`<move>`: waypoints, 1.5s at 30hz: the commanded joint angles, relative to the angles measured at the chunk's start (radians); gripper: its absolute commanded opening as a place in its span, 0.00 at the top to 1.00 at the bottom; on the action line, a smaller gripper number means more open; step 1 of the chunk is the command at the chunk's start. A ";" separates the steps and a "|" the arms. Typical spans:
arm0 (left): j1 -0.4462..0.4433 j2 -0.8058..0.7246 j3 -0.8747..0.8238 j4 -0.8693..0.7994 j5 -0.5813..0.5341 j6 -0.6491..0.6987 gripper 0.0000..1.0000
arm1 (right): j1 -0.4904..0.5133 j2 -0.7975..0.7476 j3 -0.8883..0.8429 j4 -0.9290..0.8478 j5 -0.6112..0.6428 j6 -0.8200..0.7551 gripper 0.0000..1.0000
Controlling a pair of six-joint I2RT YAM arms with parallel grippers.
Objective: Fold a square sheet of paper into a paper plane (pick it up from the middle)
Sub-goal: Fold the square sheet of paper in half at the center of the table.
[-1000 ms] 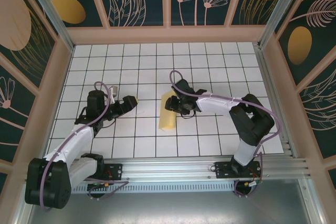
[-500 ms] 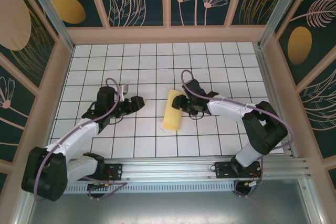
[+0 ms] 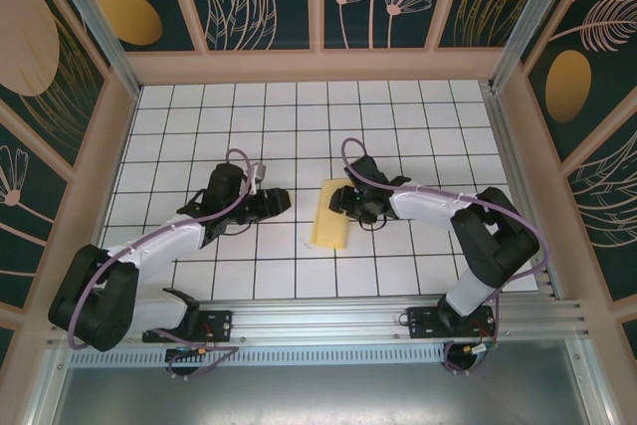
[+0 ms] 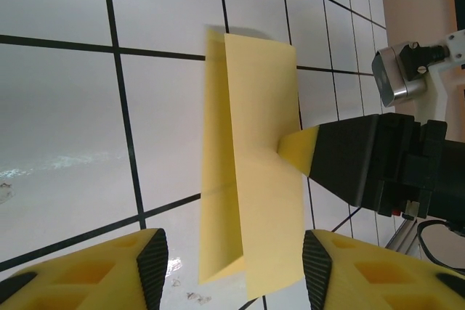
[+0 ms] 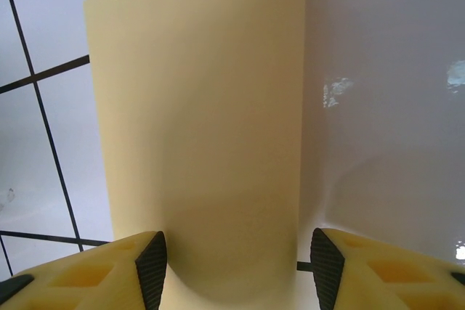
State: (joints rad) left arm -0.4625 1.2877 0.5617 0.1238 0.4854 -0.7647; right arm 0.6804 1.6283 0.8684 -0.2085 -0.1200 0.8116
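Note:
The square sheet of paper lies folded into a narrow yellow strip on the white grid table, mid-table. My left gripper hovers open just left of it; in the left wrist view the paper shows a raised upper flap ahead of my left gripper. My right gripper sits at the strip's right edge, and one of its yellow fingertips touches that edge. In the right wrist view the paper spreads between and under my right gripper, whose jaws stand wide apart.
The white tiled table is boxed in by wood-framed patterned walls on three sides. An aluminium rail carrying both arm bases runs along the near edge.
My left gripper has moved right, closing on the paper's left side. The right gripper shifted slightly right with the strip.

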 commanded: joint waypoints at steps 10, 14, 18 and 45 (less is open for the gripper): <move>-0.036 0.107 0.074 0.071 -0.001 -0.013 0.48 | 0.002 0.024 -0.007 0.051 0.010 0.074 0.43; -0.036 0.119 0.075 0.075 0.000 -0.010 0.48 | 0.011 0.039 0.001 0.046 0.005 0.065 0.43; -0.036 0.129 0.076 0.075 0.004 -0.010 0.47 | 0.014 0.061 0.009 0.033 0.014 0.071 0.43; -0.036 0.135 0.078 0.070 0.014 0.000 0.47 | 0.030 0.103 0.044 0.011 0.029 0.058 0.44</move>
State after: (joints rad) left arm -0.4915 1.4147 0.6155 0.1772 0.4889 -0.7715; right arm 0.7021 1.7027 0.8974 -0.1745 -0.1051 0.8673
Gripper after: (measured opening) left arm 0.531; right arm 0.566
